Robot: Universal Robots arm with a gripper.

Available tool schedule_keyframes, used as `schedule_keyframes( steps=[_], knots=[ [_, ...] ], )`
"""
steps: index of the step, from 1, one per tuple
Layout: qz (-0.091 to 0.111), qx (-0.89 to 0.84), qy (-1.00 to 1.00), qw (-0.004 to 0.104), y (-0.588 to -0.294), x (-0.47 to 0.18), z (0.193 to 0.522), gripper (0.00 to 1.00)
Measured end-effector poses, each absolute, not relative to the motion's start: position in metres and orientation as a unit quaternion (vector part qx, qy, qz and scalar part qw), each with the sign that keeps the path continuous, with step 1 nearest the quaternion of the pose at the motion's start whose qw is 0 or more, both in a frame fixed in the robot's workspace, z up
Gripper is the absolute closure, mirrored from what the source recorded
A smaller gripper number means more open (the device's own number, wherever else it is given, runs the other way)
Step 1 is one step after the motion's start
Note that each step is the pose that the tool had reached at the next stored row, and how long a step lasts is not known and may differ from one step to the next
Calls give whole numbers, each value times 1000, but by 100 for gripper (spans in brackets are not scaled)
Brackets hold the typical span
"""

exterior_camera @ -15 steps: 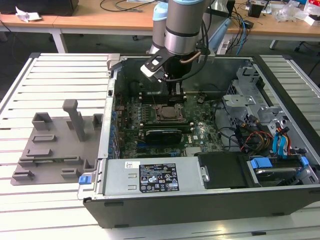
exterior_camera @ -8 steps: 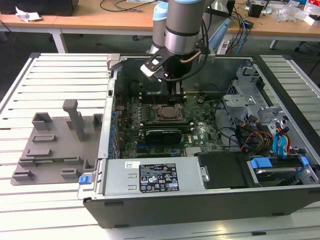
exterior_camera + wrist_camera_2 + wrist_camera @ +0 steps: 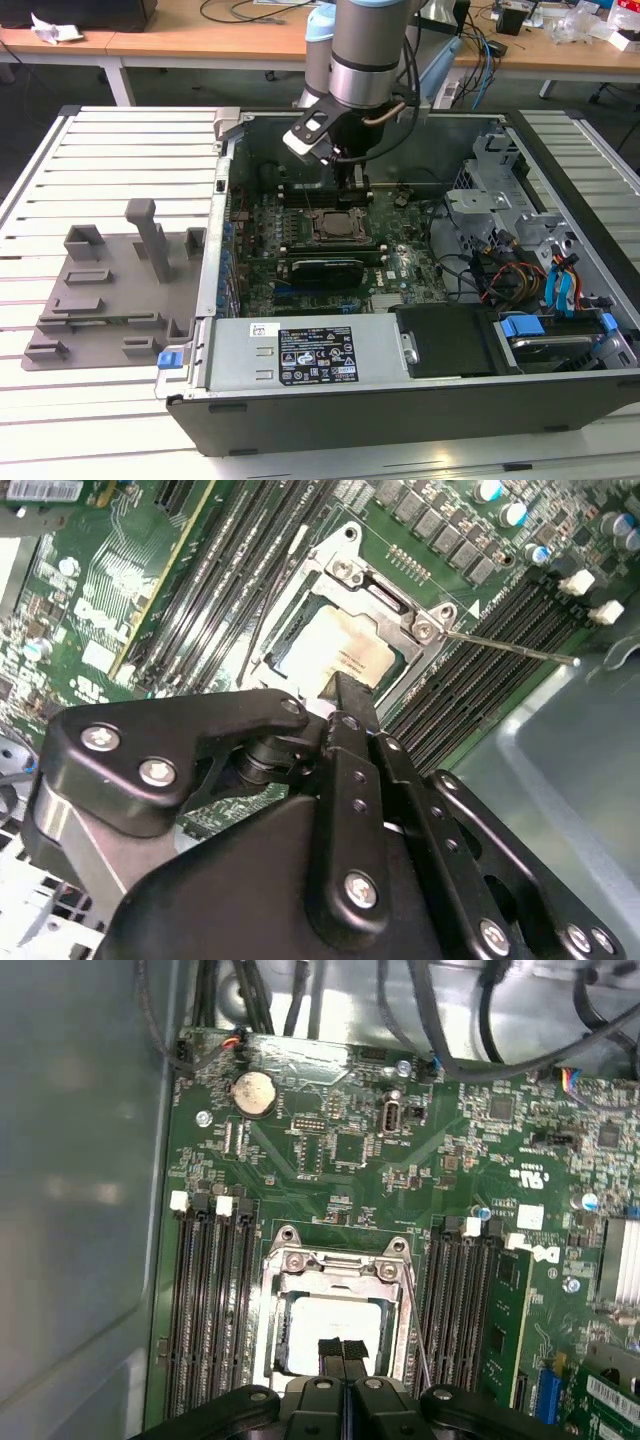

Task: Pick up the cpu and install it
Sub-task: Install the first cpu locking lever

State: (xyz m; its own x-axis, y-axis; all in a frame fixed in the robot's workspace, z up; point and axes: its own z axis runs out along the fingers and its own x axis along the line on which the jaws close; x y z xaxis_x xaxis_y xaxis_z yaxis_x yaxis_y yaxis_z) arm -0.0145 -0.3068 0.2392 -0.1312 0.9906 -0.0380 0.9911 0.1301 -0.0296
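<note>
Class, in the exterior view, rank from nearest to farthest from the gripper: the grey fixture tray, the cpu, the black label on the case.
1. cpu, in the socket, under the gripper.
2. black label, on the case's silver cover, toward the camera.
3. grey fixture tray, outside the case, at the exterior view's left.

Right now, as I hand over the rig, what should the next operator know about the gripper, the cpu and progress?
Gripper: shut, holding nothing, fingertips directly over the cpu; contact cannot be told.
Cpu: lying in the motherboard socket.
Done: cpu picked up and set into the socket.
Left: gripper not yet clear of the socket; full seating and latching of the socket lever cannot be confirmed.
</note>
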Motion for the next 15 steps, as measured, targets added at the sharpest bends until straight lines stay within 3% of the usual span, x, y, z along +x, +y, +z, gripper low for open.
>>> schedule_keyframes(
  steps=[15],
  knots=[
    [-22, 497, 867, 9, -307, -14, 239, 89]
  ],
)
